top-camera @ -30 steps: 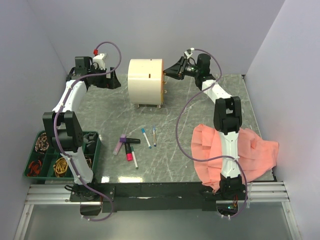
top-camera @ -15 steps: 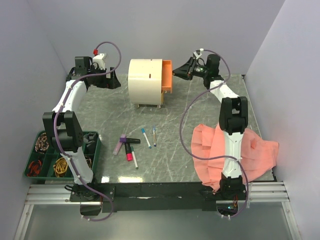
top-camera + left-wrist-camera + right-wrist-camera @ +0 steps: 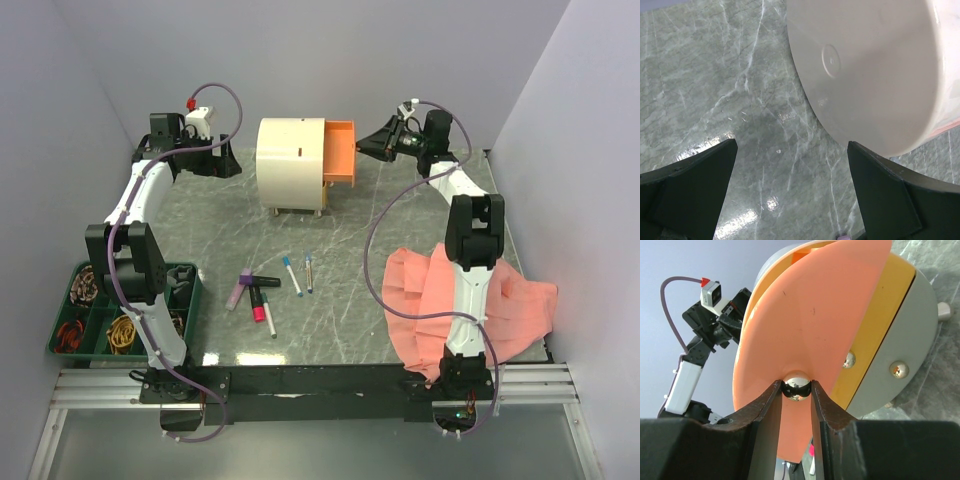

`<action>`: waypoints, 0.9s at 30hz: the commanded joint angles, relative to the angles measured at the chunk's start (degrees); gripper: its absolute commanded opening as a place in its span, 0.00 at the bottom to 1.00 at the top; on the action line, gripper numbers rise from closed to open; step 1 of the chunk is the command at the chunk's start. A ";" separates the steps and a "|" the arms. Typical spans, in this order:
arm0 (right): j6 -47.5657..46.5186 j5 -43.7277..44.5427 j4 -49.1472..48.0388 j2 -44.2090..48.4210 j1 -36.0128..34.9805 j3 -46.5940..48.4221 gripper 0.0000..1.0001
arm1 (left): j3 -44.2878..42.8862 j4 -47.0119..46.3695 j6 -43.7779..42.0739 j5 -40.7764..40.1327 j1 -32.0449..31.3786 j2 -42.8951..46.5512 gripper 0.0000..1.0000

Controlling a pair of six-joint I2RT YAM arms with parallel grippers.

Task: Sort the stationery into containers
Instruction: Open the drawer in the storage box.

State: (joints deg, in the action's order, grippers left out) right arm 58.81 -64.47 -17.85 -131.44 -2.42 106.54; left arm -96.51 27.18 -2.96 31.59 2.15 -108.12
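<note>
Right gripper (image 3: 796,390) clamped on shiny ball knob (image 3: 796,385) of smooth orange drawer (image 3: 340,155), drawer sticking out of cream drum cabinet (image 3: 290,162), left gripper (image 3: 792,150) spread wide near cabinet's round back, pens and markers (image 3: 268,290) on veined marble table (image 3: 400,215)

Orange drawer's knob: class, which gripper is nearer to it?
Right. The right gripper is shut on the knob of the orange drawer; the left gripper sits open at the opposite side of the cream cabinet.

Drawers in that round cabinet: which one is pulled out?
The orange drawer, whose knob the right gripper pinches; it juts from the cabinet, while the yellow drawer and grey drawer sit closed.
</note>
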 commanded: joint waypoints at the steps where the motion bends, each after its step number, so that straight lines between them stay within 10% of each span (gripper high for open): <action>1: -2.20 0.13 0.80 3.91 1.71 -0.81 0.19 | -0.96 -2.04 -0.20 0.22 -0.13 1.42 1.00; 27: -1.86 1.01 0.80 3.29 1.98 0.16 0.29 | -0.26 -2.31 -0.38 -0.57 -0.22 1.94 1.00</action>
State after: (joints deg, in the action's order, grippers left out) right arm 57.98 -65.21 -17.12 -130.96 -1.13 105.62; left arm -96.49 26.79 -2.83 31.51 2.15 -108.12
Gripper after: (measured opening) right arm 0.331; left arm 0.995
